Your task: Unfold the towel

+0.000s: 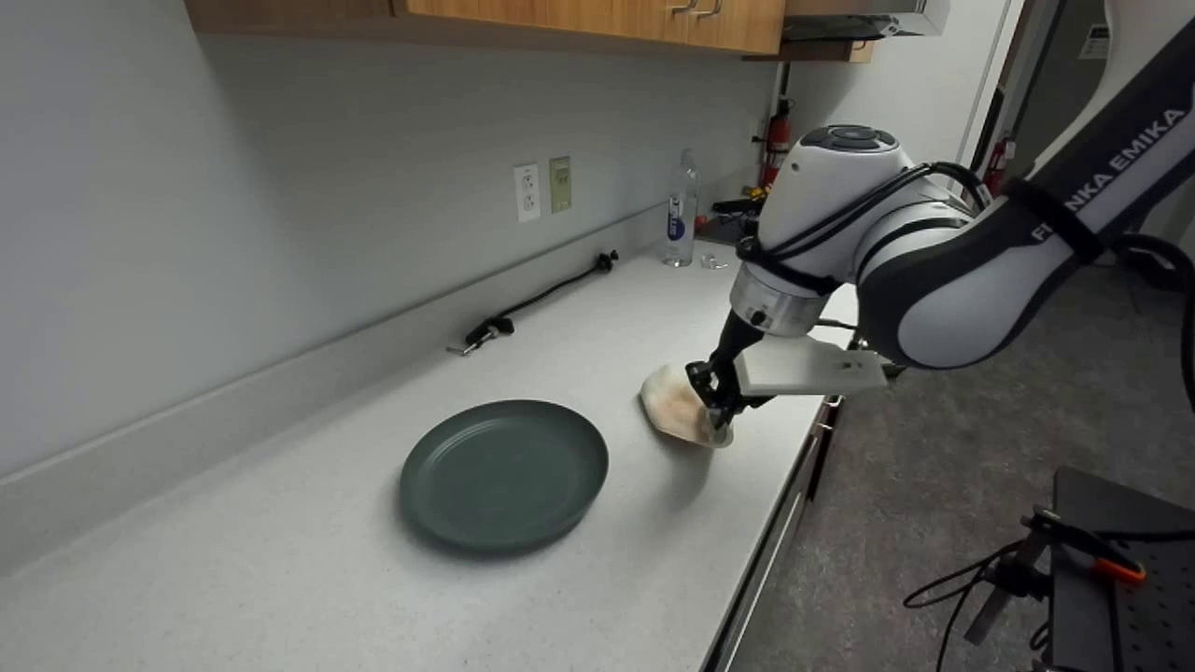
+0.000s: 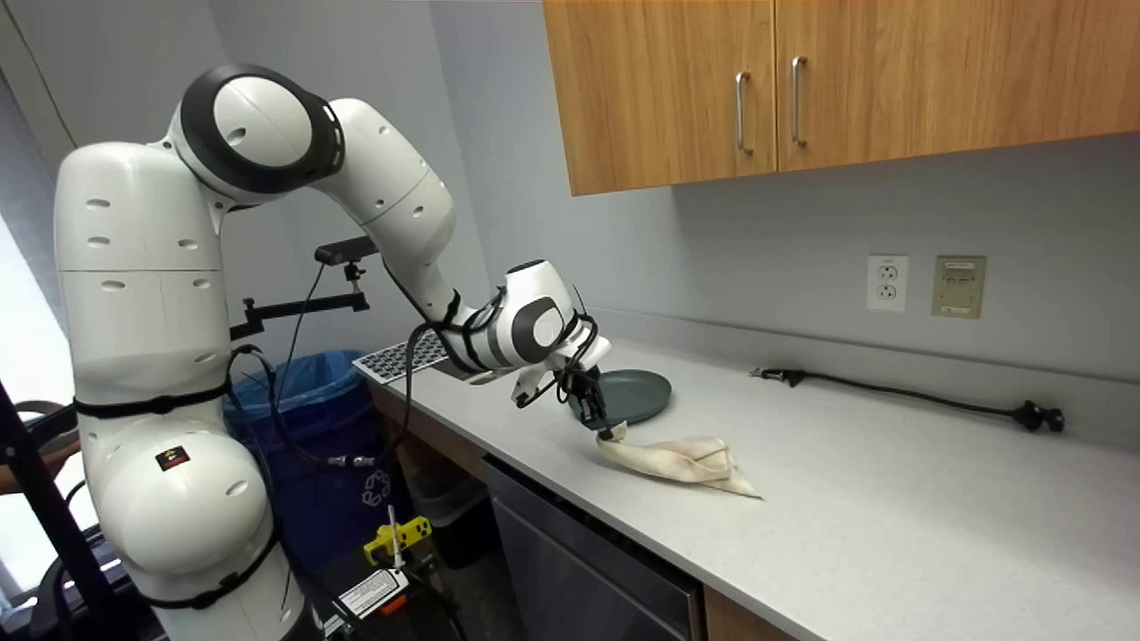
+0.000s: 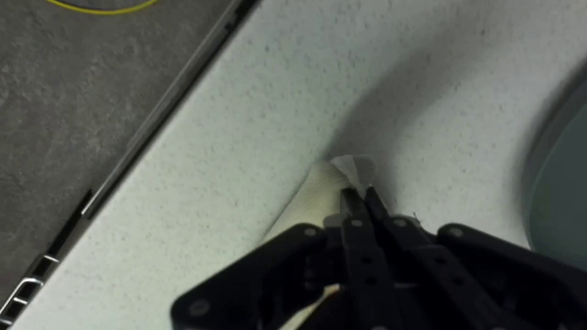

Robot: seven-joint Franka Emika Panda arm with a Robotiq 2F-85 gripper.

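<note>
A cream towel (image 1: pixel 674 408) lies bunched and folded on the light counter. In an exterior view it stretches from my gripper to a pointed corner on the counter, with a fold on top (image 2: pixel 684 459). My gripper (image 2: pixel 607 434) is shut on one end of the towel, just above the counter. In the wrist view the fingertips (image 3: pixel 359 192) pinch the towel's edge, and a pale flap sticks out past them. The cream part of the towel (image 3: pixel 316 195) runs back beside and under the gripper, which hides much of it there.
A dark green plate (image 1: pixel 504 476) lies close to the towel and also shows in the wrist view (image 3: pixel 562 192). A black cable with clamps (image 1: pixel 551 291) lies along the wall. A clear bottle (image 1: pixel 682 215) stands farther back. The counter's front edge (image 3: pixel 160 119) is near the gripper.
</note>
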